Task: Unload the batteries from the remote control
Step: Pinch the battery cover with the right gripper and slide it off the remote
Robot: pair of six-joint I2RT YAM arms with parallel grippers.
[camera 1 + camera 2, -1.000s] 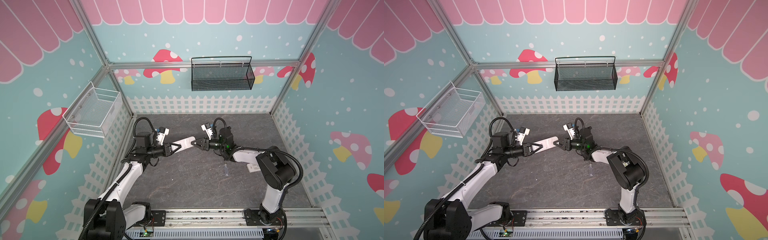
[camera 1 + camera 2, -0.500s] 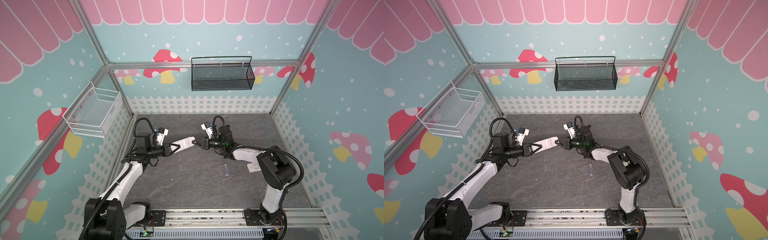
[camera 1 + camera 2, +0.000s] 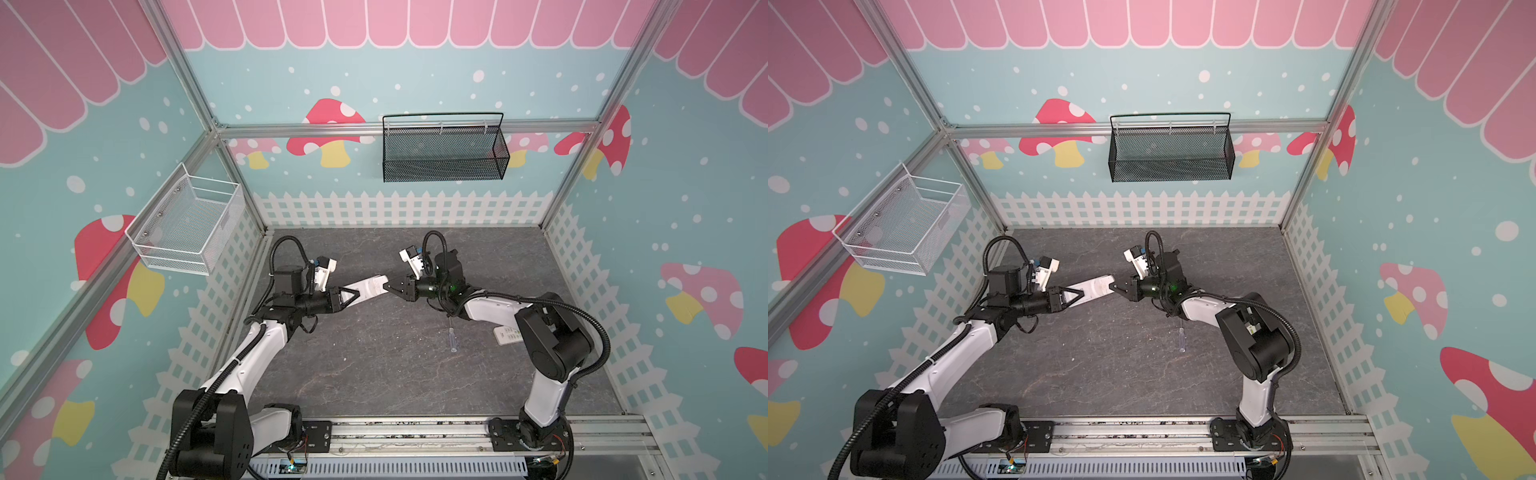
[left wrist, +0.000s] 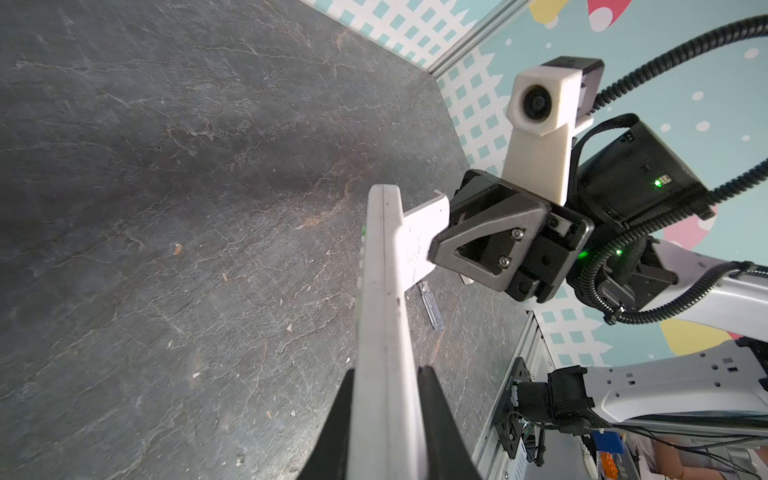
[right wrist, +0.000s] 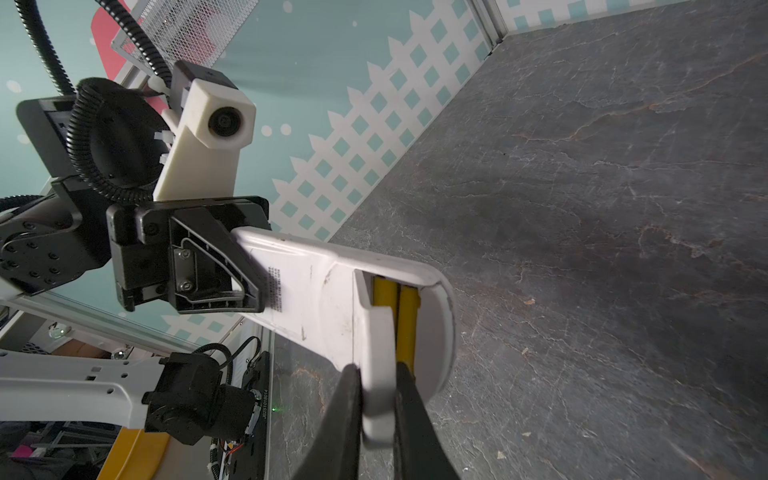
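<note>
A white remote control [image 3: 368, 287] [image 3: 1094, 287] hangs above the middle of the table, with my left gripper [image 3: 353, 293] [image 4: 386, 374] shut on its one end. At the remote's other end my right gripper [image 3: 387, 286] [image 5: 377, 370] is shut on the white battery cover [image 5: 376, 353], which stands partly off the compartment. In the right wrist view two yellow batteries [image 5: 405, 316] lie side by side in the opened compartment. In the left wrist view the cover [image 4: 419, 241] sticks out sideways from the remote [image 4: 384, 311].
A clear-handled screwdriver [image 3: 451, 340] [image 3: 1181, 340] lies on the grey table right of centre. A second white remote [image 3: 507, 334] lies partly under my right arm. A black mesh basket [image 3: 444, 149] hangs on the back wall and a white wire basket [image 3: 187, 226] on the left wall.
My right gripper's jaws have closed onto the battery cover at the remote's end. The left gripper and the remote have stayed where they were.
</note>
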